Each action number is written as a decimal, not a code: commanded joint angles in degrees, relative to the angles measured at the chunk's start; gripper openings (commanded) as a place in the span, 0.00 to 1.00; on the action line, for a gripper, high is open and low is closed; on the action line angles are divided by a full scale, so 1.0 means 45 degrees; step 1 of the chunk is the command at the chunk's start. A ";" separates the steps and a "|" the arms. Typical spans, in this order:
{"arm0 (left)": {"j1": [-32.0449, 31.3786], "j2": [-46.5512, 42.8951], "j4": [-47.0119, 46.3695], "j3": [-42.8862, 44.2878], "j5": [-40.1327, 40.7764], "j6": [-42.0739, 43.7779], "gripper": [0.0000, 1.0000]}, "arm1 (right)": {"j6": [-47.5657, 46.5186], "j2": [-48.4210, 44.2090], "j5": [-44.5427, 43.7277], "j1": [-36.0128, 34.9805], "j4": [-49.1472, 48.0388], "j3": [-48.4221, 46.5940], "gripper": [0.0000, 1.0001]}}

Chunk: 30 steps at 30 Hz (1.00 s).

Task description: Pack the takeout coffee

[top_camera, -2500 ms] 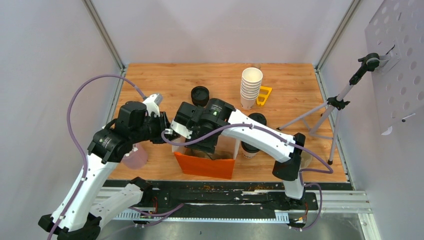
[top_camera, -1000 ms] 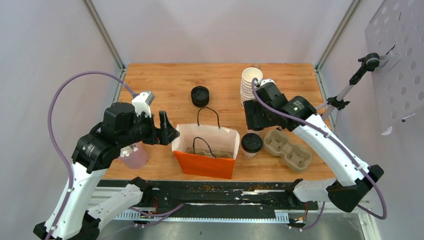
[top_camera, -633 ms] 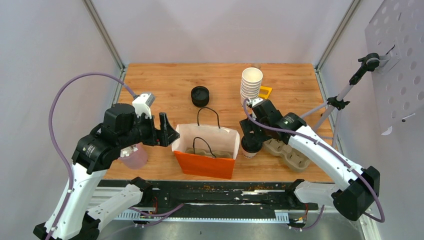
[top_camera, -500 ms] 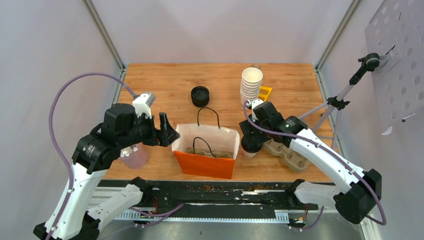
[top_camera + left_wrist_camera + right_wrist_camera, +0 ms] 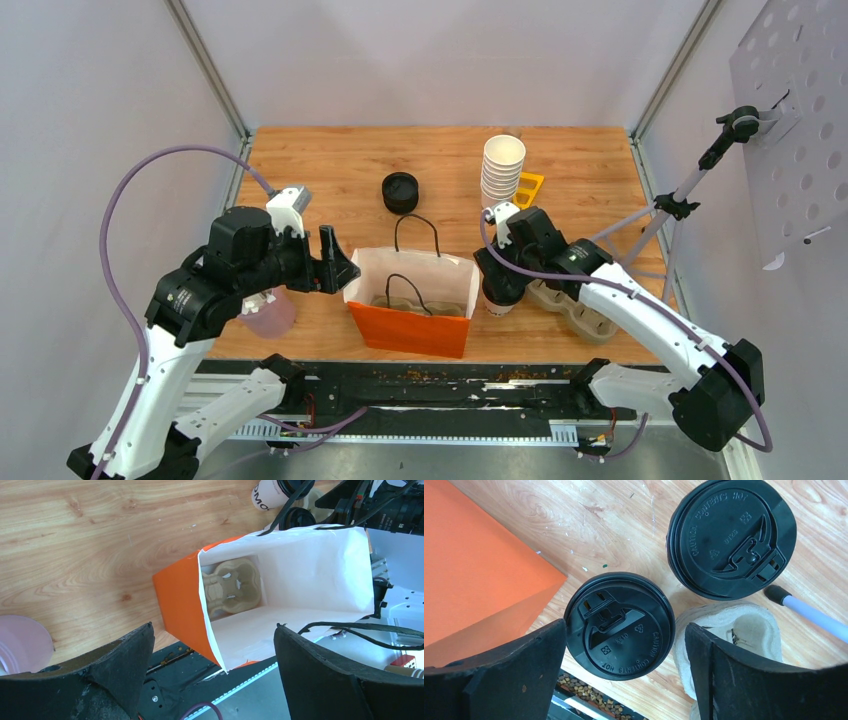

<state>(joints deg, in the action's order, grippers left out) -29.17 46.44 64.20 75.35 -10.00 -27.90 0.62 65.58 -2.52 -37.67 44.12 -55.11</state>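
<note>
on the wooden table [image 5: 330, 165], beside the orange bag [image 5: 410, 335], the right gripper [image 5: 624, 632] has its jaws wide around one lidded cup [image 5: 619, 617], not yet gripping. the second cup [image 5: 731, 537] stands near it. the left gripper [image 5: 337, 262] is open and empty. next i think: close gently, lift upright, lower into the bag.

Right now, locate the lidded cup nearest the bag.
Top view: the lidded cup stands right of the orange bag, under the right gripper, beside the cardboard carrier.

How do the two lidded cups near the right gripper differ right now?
The nearer cup sits between the open jaws of the right gripper, beside the orange bag. The farther cup stands outside them, away from the bag. Both are upright, black-lidded and not bagged.
</note>
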 commanded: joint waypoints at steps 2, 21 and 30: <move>-0.0022 -0.0008 -0.0321 -0.0052 -0.0140 0.0189 0.95 | -0.0477 0.0056 0.0356 0.0049 -0.0633 0.0079 0.85; -0.0022 0.0022 -0.0396 -0.0065 -0.0160 0.0194 0.95 | -0.0461 0.0707 0.0932 0.0036 -0.0082 0.0073 0.84; -0.0025 0.0071 -0.0435 -0.0041 -0.0161 0.0185 0.95 | -0.0431 0.0636 0.0978 0.0039 0.0654 -0.0162 0.87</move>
<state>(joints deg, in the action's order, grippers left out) -29.17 46.57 64.10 75.24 -10.07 -27.90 -0.89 68.60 0.84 -37.67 44.38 -54.98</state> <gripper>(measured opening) 0.953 0.867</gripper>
